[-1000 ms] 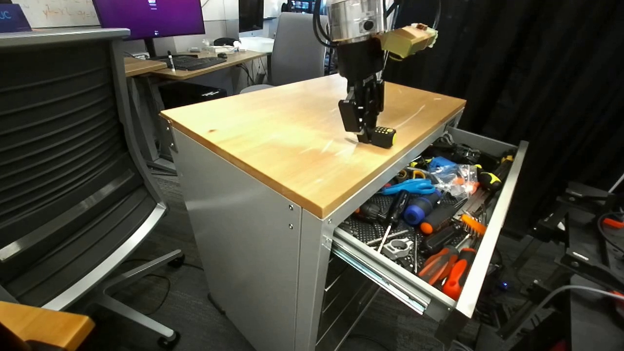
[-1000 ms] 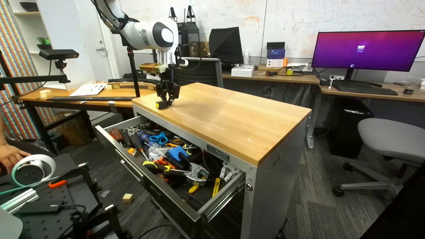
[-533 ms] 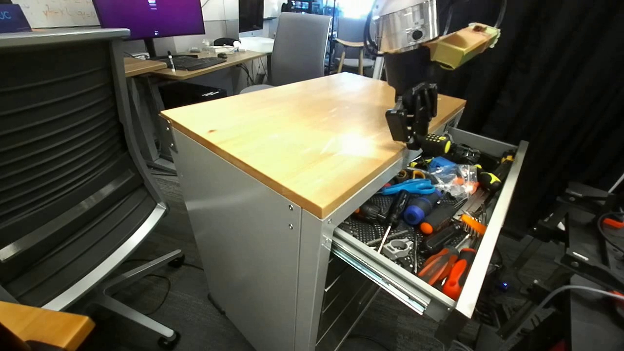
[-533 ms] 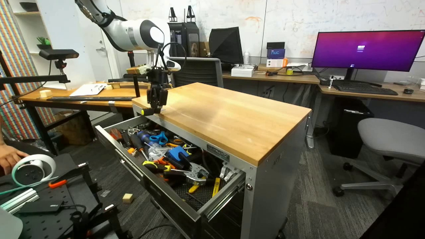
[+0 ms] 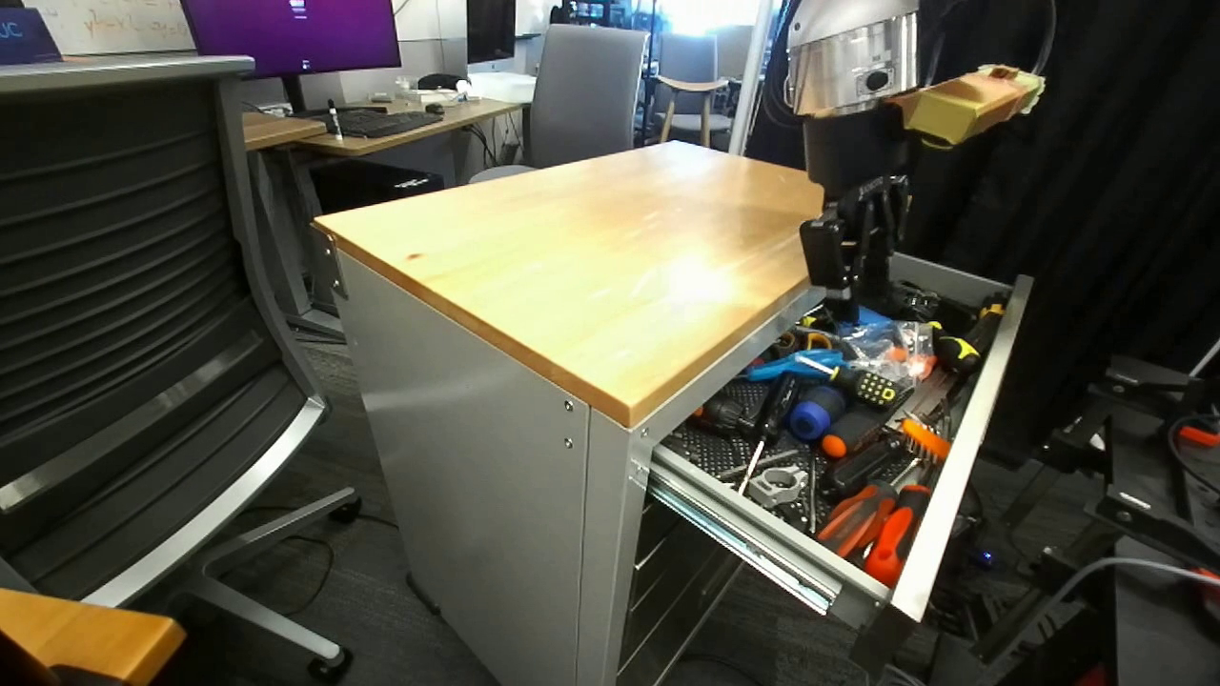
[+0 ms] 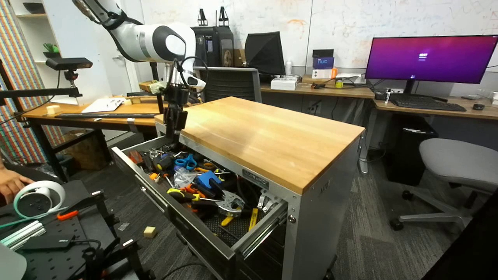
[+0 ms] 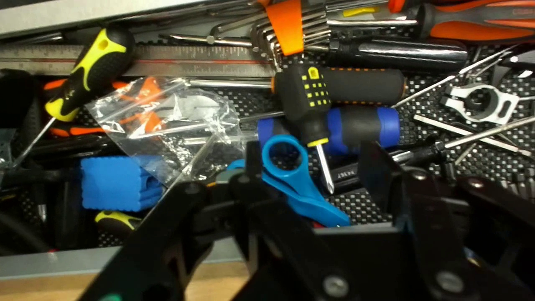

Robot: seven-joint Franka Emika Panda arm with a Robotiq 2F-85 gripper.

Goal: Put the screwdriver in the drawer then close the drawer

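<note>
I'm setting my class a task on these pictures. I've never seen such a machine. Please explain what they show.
It's a robot arm ending in a claw. Both exterior views watch from different places outside; the wrist view is the close-up into the drawer. That is the top drawer of a wood-topped cabinet, pulled open. Inside lie blue scissors, a clear plastic bag, and a stubby black-and-yellow screwdriver resting on other tools. The claw is open, holding nothing.

In an exterior view, a monitor (image 6: 432,58) is glowing purple at upper right; a grey chair (image 6: 461,159) is standing lower right.
</note>
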